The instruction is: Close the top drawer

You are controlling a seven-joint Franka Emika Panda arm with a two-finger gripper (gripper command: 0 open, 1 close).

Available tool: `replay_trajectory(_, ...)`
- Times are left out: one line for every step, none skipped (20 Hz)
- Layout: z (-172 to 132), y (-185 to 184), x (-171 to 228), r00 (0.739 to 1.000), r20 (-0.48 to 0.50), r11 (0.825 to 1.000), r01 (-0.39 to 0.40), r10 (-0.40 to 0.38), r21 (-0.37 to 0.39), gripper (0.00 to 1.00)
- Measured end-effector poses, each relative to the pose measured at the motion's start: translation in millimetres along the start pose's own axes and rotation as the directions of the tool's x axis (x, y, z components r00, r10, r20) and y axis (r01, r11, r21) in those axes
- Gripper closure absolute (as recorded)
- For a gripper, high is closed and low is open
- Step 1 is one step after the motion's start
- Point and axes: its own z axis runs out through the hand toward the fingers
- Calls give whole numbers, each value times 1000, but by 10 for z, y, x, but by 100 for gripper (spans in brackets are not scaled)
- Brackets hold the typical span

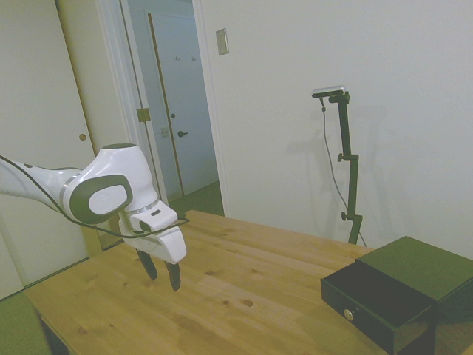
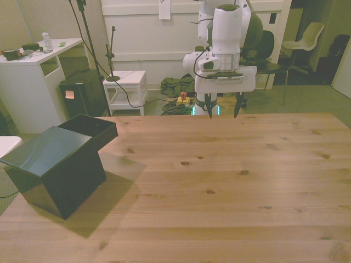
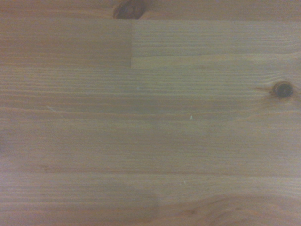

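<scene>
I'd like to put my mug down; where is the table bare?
Bare wood runs from the end effector across to the front view's right edge. Only the corner at that view's left is taken, by the cabinet and its open top drawer.

Black top drawer with pale metallic knob, knotty light-brown wooden table, white arm

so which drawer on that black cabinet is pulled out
The top drawer, directly under the cabinet lid. It juts out past the cabinet's front, pale knob on its face; no lower drawer projects. The gripper hangs away from it.
</scene>
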Motion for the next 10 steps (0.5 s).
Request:
replay_trajectory(3,-1,0,1000,1,1000,0,0,-1,0)
replay_trajectory(8,1,3,1000,1,1000,0,0,-1,0)
replay_trajectory(5,17,21,1000,1,1000,-9,9,0,0)
replay_trajectory(-6,54,69,1000,0,1000,-30,30,3,0)
replay_trajectory(-26,123,151,998,-3,998,-62,62,6,0)
replay_trajectory(-46,208,251,996,-7,996,-94,94,9,0)
replay_trajectory(-72,318,377,991,-12,991,-130,130,11,0)
replay_trajectory(-94,436,513,986,-19,986,-165,165,13,0)
replay_trajectory(-109,562,653,979,-27,980,-200,200,12,0)
replay_trajectory(-115,695,801,972,-36,973,-232,233,10,0)
